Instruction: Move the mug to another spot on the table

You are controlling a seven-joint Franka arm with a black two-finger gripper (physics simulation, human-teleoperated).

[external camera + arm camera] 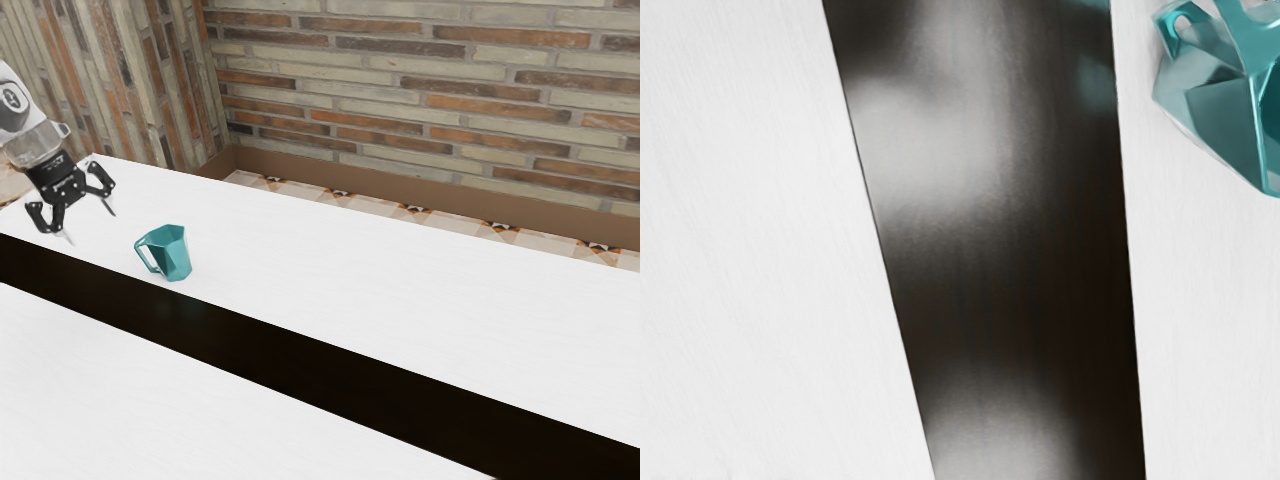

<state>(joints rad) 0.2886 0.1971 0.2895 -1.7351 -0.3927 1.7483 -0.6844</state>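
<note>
A teal faceted mug [166, 252] stands upright on the white table [400, 280], close to the table's dark front edge, with its handle turned toward the exterior view's left. My gripper [88, 224] hangs above the table to the left of the mug, a short gap away from it, open with nothing between its fingers. In the wrist view the mug [1225, 95] sits off to one side of my hand, on the white surface past the dark strip.
A dark glossy strip [330, 375] runs between the white table and a second white surface [150, 410] in the foreground. Brick walls [420, 80] stand behind the table, with a tiled floor below them. White tabletop stretches far to the mug's right.
</note>
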